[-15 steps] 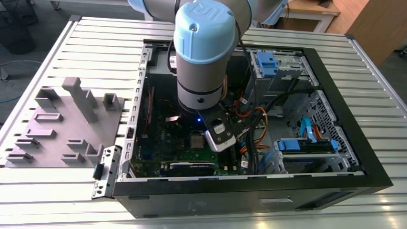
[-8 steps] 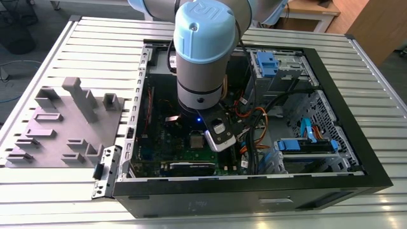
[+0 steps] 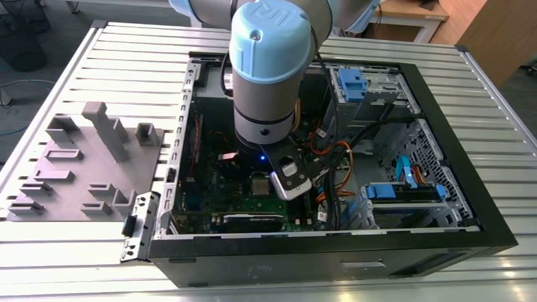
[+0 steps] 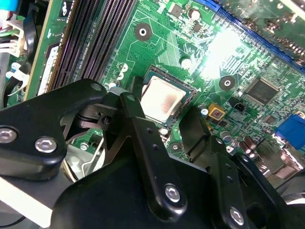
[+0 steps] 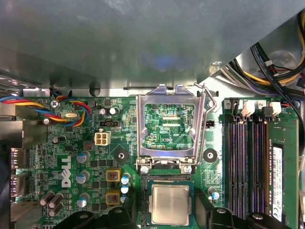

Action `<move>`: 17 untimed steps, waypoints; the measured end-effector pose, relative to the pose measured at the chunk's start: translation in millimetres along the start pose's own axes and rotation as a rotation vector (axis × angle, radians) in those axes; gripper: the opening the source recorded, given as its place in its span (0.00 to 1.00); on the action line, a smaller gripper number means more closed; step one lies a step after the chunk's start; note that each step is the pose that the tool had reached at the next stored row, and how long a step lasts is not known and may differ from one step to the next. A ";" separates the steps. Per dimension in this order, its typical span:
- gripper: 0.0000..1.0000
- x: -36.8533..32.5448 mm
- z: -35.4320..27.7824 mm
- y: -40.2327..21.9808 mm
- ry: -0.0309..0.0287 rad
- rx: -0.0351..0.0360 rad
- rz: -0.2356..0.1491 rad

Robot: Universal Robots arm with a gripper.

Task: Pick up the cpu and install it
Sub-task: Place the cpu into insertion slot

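cpu (image 5: 170, 205) in case (image 3: 336, 264) on slatted table (image 3: 126, 56)

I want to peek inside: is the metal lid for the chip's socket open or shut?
Open. The socket frame is flipped back on its hinge, and the cpu lies uncovered beside it.

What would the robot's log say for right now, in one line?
gripper: just above cpu | cpu: at its socket on green board | socket frame: flipped open
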State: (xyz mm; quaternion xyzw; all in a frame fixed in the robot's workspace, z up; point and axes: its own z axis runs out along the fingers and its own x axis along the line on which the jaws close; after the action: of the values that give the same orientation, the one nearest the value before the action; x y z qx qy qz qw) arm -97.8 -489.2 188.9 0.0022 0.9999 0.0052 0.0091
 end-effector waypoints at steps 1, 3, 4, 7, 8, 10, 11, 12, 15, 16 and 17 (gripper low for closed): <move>0.58 0.0 0.0 0.0 0.0000 0.0001 0.000; 0.58 0.1 -0.1 0.0 0.0000 0.0002 0.000; 0.58 0.1 -0.1 0.0 0.0000 0.0002 0.000; 0.58 0.1 -0.1 0.0 0.0000 0.0002 0.000; 0.58 0.1 -0.2 0.0 0.0000 0.0001 0.000; 0.58 0.1 -0.2 0.0 0.0000 0.0002 0.000; 0.58 0.1 -0.2 0.0 0.0000 0.0002 0.000; 0.58 0.1 -0.2 0.0 0.0000 0.0002 0.000; 0.58 0.1 -0.2 0.0 0.0000 0.0001 0.000; 0.58 0.2 -0.3 0.0 0.0004 0.0002 0.000; 0.56 0.0 -0.3 0.0 -0.0004 0.0001 0.000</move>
State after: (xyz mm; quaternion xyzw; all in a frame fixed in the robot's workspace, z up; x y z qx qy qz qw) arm -97.8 -489.2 189.1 0.0023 0.9999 0.0051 0.0093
